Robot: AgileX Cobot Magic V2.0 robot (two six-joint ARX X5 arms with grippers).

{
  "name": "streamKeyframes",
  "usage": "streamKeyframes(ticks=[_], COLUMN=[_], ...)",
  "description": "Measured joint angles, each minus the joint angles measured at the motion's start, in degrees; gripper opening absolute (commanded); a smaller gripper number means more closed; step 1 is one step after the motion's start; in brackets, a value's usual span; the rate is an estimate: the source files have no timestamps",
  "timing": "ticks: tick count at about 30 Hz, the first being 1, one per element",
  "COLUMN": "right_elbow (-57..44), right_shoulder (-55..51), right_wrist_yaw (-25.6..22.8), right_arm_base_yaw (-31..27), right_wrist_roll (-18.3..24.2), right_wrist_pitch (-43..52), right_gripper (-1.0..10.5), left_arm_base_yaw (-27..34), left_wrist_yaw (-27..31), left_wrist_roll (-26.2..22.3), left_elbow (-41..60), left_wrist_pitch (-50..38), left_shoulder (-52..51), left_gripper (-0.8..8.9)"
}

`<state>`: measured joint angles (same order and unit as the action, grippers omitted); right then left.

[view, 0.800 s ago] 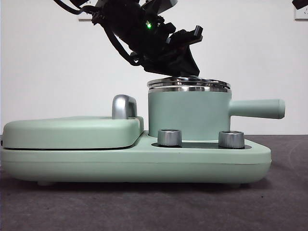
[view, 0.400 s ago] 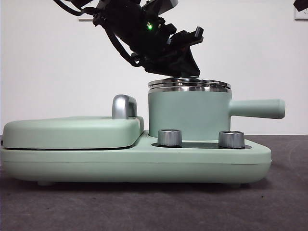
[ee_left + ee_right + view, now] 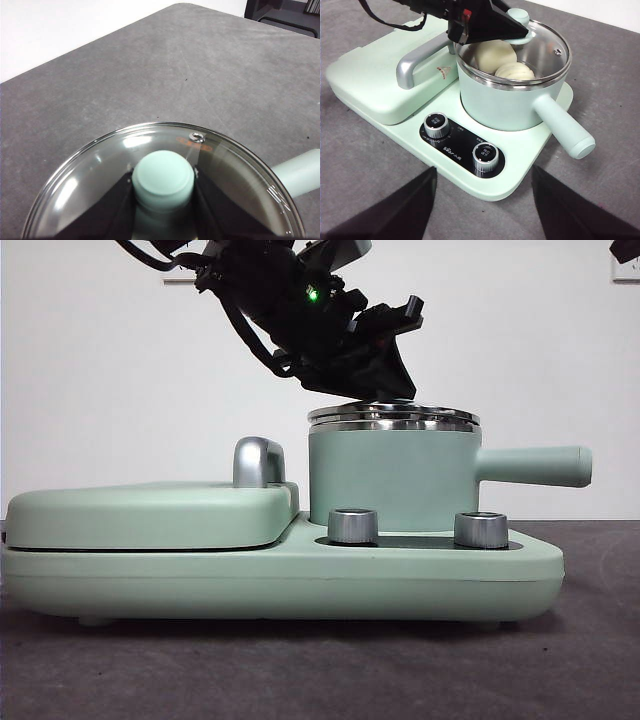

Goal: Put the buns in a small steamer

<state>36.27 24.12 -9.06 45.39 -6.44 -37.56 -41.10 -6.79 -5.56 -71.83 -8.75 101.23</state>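
1. The left end effector [image 3: 163, 200] sits directly over the small steamer [image 3: 390, 475], its two jaws standing on either side of the green knob [image 3: 163, 176] of the glass lid [image 3: 540, 47]; they look closed against the knob, so it has hold of the lid by that knob.
2. The lid lies flat on the steel rim [image 3: 392, 422], covering the pot, as far as the front view shows.
3. The buns [image 3: 502, 60] are already inside the steamer, under the glass: the smooth cream one farther from the handle, the ribbed one beside it.
4. The relation that matters: knob, lid centre and end effector share one upright line, so any next move is straight up or a simple release, not sideways.
5. The steamer's long handle [image 3: 562, 127] points away from the griddle [image 3: 150, 515] and toward the right arm's side.
6. The right end effector [image 3: 482, 210] waits well apart over the worktop [image 3: 350, 165], jaws spread wide and empty. The left one is plainly the nearer.
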Motion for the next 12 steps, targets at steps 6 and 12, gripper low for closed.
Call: streamKeyframes(ticks=[6,12], right_elbow=[0.00,0.00], right_shoulder=[0.00,0.00], right_wrist_yaw=[0.00,0.00], right_arm_base_yaw=[0.00,0.00], right_wrist_roll=[0.00,0.00], right_wrist_pitch=[0.00,0.00], right_gripper=[3.0,3.0], left_arm_base_yaw=[-0.04,-0.07], left_wrist_yaw=[-0.07,-0.04], left_wrist_roll=[-2.27,-3.34], left_elbow=[-0.33,-0.33], left_wrist_pitch=[0.92,0.92], left_shoulder=[0.00,0.00], left_gripper=[0.16,0.16])
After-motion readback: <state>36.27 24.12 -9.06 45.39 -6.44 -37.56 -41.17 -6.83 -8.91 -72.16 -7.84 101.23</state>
